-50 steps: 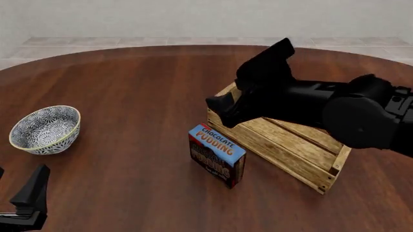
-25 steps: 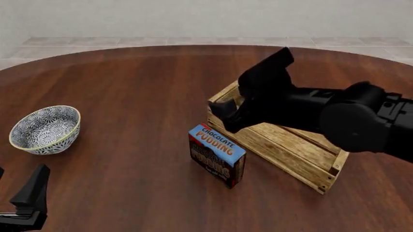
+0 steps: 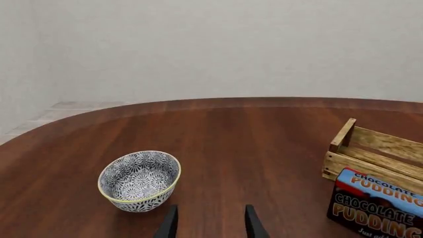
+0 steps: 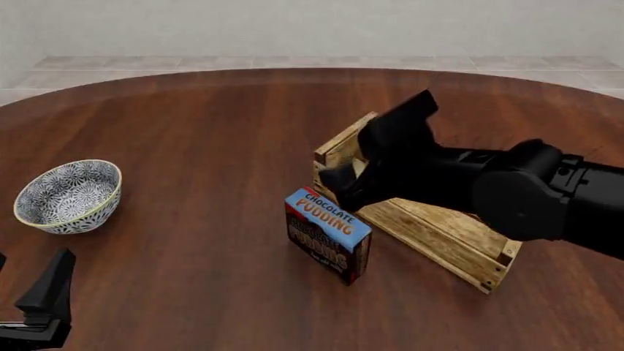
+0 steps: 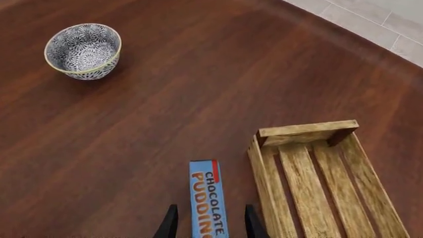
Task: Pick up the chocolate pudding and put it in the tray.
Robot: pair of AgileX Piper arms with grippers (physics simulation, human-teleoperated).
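Observation:
The chocolate pudding (image 4: pixel 329 234) is a small carton with a blue top and brown sides. It stands on the table just in front of the tray's near-left side. The tray (image 4: pixel 440 228) is a slatted wooden crate, and nothing shows in the part I can see. My right gripper (image 4: pixel 341 187) is open and hangs over the crate's left end, just above and behind the pudding. In the right wrist view its fingers (image 5: pixel 170 222) straddle the pudding's top (image 5: pixel 205 196), beside the crate (image 5: pixel 310 183). My left gripper (image 4: pixel 49 292) is open and empty at the front left.
A round blue-and-white patterned bowl (image 4: pixel 69 196) sits at the left of the table. It also shows in the left wrist view (image 3: pixel 139 180) and the right wrist view (image 5: pixel 83 49). The left wrist view also shows the pudding (image 3: pixel 377 206) and the crate (image 3: pixel 370 148).
My right arm has moved down and toward the pudding, uncovering the crate's far left corner. The left arm, pudding, crate and bowl have not moved.

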